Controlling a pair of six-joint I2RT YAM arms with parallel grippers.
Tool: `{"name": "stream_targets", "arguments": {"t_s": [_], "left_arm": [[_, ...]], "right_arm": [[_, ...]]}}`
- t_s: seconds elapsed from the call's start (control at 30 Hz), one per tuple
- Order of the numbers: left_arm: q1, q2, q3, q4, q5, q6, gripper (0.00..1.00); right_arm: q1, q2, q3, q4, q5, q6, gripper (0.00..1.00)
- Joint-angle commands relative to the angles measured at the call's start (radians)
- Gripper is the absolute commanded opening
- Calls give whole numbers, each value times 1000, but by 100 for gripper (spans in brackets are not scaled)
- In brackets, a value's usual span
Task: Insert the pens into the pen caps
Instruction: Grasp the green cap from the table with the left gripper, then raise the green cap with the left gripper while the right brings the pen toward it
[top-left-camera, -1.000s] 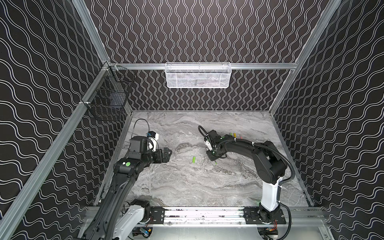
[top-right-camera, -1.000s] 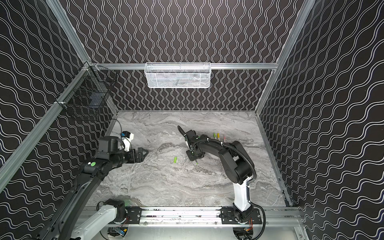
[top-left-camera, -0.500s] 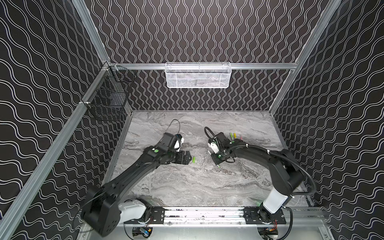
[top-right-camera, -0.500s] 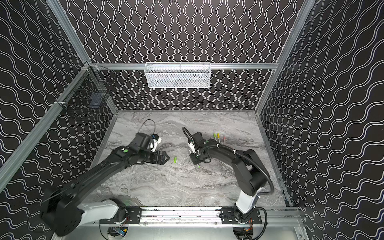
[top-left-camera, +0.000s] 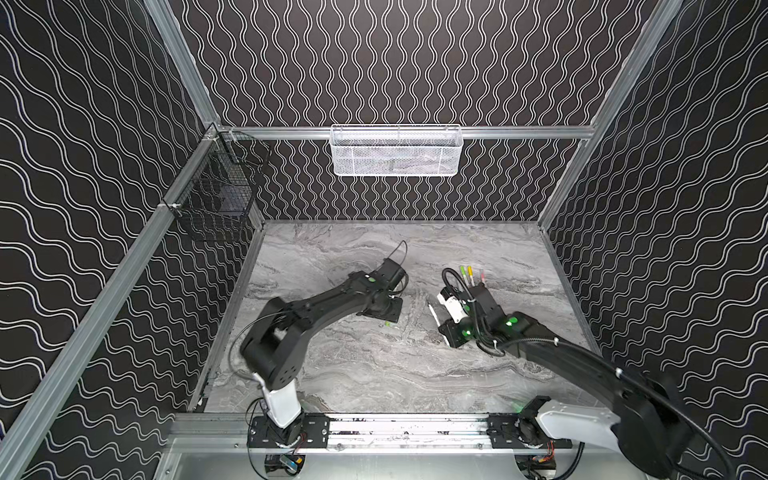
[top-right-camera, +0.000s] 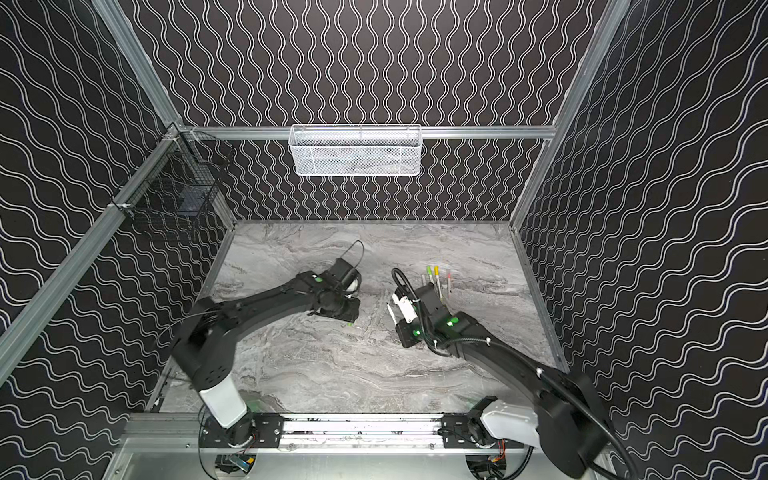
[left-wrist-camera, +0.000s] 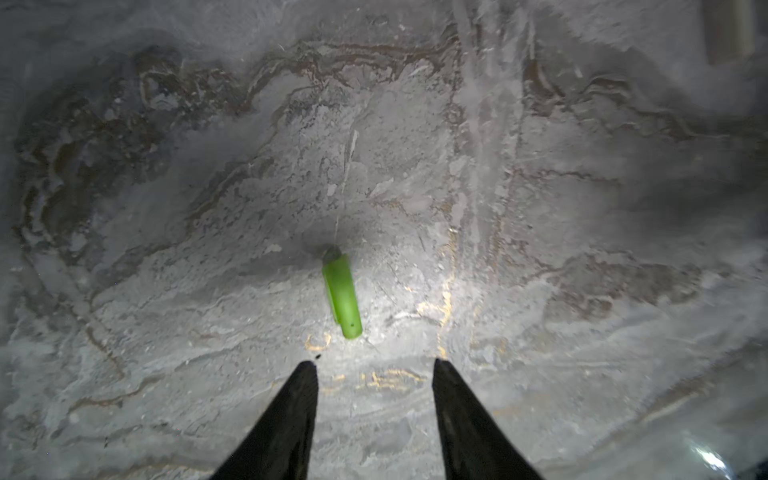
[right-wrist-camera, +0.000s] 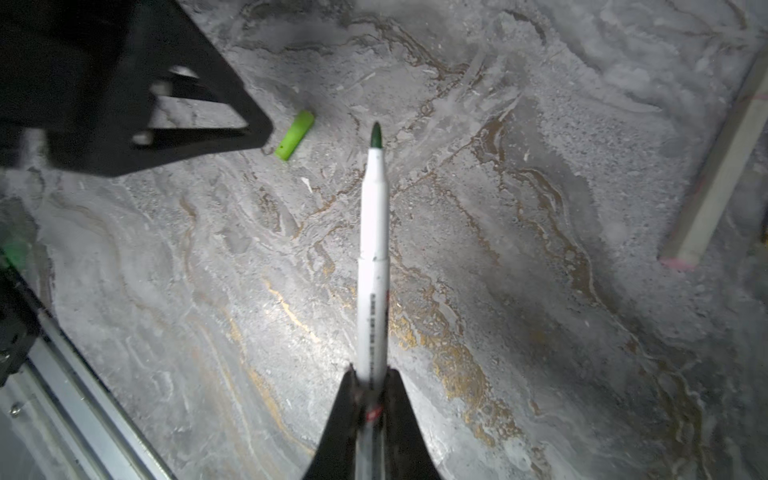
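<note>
The left gripper (top-right-camera: 348, 313) hangs right over a little green cap (top-right-camera: 350, 324) on the grey table (top-right-camera: 332, 374). The right gripper (top-right-camera: 399, 329) holds a white pen (top-right-camera: 391, 313). Three more pens (top-right-camera: 437, 276) lie just behind it.

left arm (top-left-camera: 324, 305): forearm runs toward 2 o'clock in both top views. left gripper (left-wrist-camera: 374, 362) points down, jaws apart, nothing between them. right arm (top-left-camera: 573, 361): forearm runs toward 10 o'clock. right gripper (right-wrist-camera: 372, 370) is clamped on a pen (right-wrist-camera: 374, 232), which sticks out past the fingertips.
</note>
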Motion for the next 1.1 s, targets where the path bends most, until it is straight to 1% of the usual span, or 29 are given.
{"name": "stream_targets", "arguments": {"t_s": [0.0, 0.2, 0.3, 0.43, 0.63, 0.87, 1.07], "left_arm": [[-13, 54, 40, -46, -70, -25, 44], [-24, 131, 76, -50, -111, -37, 40], [-27, 160, 90, -54, -132, -37, 39], [-27, 180, 97, -46, -152, -39, 36], [-27, 217, 109, -34, -130, -37, 29], [-23, 206, 69, 6, -93, -33, 19], [-12, 174, 49, 33, -40, -23, 17]], "right_arm": [[20, -33, -14, 59, -82, -17, 10], [113, -63, -35, 83, -82, -25, 10], [169, -81, -43, 85, -57, -23, 10], [208, -111, -58, 83, -49, -6, 10], [235, -141, -77, 64, -33, 15, 9], [240, -147, -88, 66, -47, 23, 10], [244, -121, -74, 56, -36, 21, 10]]}}
